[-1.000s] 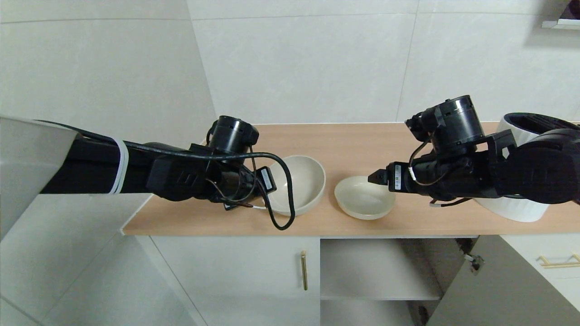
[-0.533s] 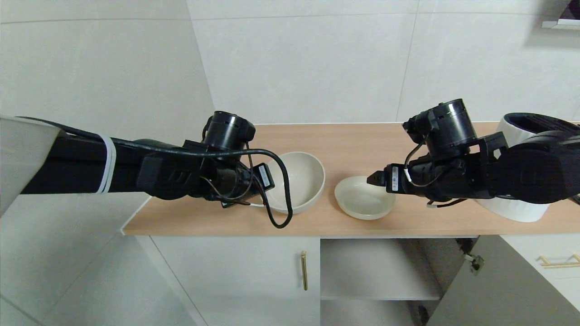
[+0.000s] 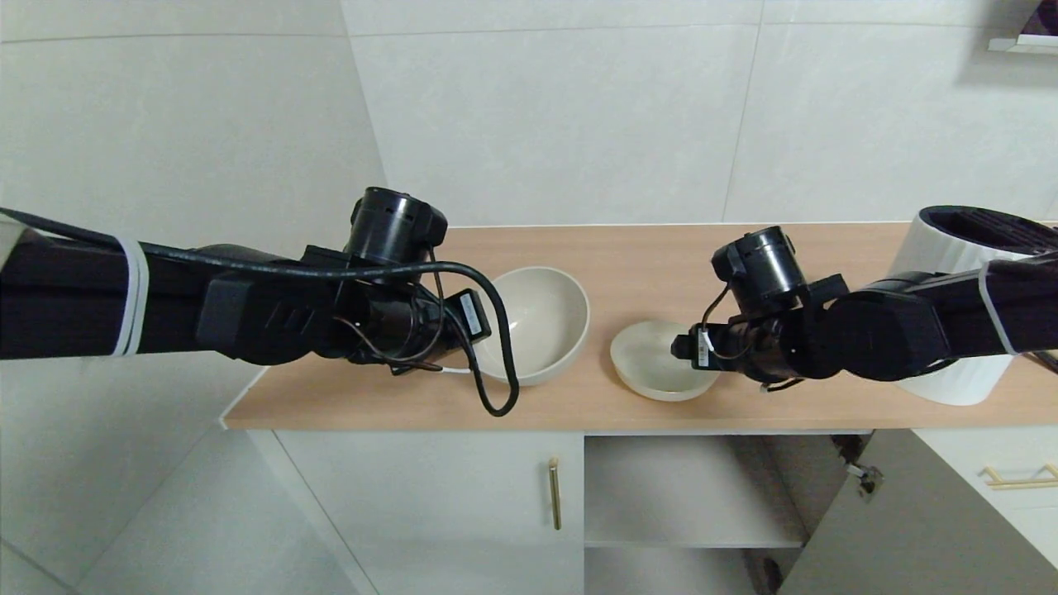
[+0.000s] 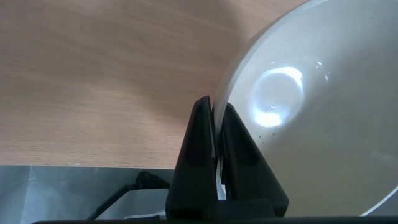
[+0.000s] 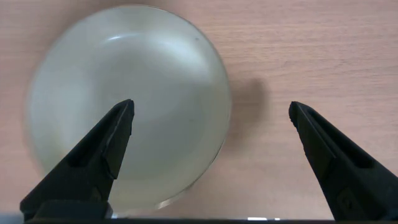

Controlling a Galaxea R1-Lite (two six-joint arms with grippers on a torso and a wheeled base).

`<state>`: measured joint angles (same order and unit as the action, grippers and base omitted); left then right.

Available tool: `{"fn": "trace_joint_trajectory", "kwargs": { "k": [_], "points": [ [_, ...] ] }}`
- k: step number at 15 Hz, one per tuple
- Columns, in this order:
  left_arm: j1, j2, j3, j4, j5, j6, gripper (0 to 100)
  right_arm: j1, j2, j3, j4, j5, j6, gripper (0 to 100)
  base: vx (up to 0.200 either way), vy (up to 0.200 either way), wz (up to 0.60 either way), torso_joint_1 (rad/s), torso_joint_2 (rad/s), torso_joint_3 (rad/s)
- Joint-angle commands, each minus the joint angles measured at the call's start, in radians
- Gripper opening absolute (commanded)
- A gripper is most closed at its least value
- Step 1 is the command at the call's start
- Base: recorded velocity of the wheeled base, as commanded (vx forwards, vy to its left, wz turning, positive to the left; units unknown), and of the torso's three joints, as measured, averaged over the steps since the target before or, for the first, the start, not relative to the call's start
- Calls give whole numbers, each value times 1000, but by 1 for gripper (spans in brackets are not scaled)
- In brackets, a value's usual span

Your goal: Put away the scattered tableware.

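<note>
At left of centre in the head view, the left gripper (image 4: 216,109) is pinched shut on the near rim of the large bowl (image 3: 537,318), one finger inside the wall and one outside. That bowl sits tipped, its opening turned toward the frame's centre. It looks partly raised off the wooden counter (image 3: 645,256), though whether its base has cleared the surface is hard to tell from here.

Just right of it, at mid-frame and apart from it, the small bowl (image 3: 653,364) rests flat on the counter near the front edge. The right gripper (image 3: 682,347) hangs at this bowl's right-hand rim with its fingers spread wide. In the right wrist view one finger is over the bowl's hollow and the other over bare wood, so the rim runs between them. The right arm is plainly the nearer one to this bowl, and the likely next move is to lower and close across that rim.

Below the small bowl, in the lower centre of the frame, an open cupboard shelf (image 3: 686,487) is probably where the bowls belong.
</note>
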<state>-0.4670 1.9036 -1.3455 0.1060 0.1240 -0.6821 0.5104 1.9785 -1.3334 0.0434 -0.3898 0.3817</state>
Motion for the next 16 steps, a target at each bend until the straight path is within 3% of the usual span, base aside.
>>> {"fn": "trace_joint_trajectory", "kwargs": {
  "k": [1,7,8,16],
  "points": [
    [1,-8,0,0,0,0,0,-12,33,-7,1,0,-1,100,0,0,0,0,0,0],
    [-1,-8,0,0,0,0,0,-15,45,-16,4,2,2,100,0,0,0,0,0,0],
    [1,-8,0,0,0,0,0,-15,45,-16,4,3,2,0,0,0,0,0,0,0],
    [1,-18,3,0,2,-2,0,-15,31,-16,6,9,5,0,0,0,0,0,0,0]
  ]
}}
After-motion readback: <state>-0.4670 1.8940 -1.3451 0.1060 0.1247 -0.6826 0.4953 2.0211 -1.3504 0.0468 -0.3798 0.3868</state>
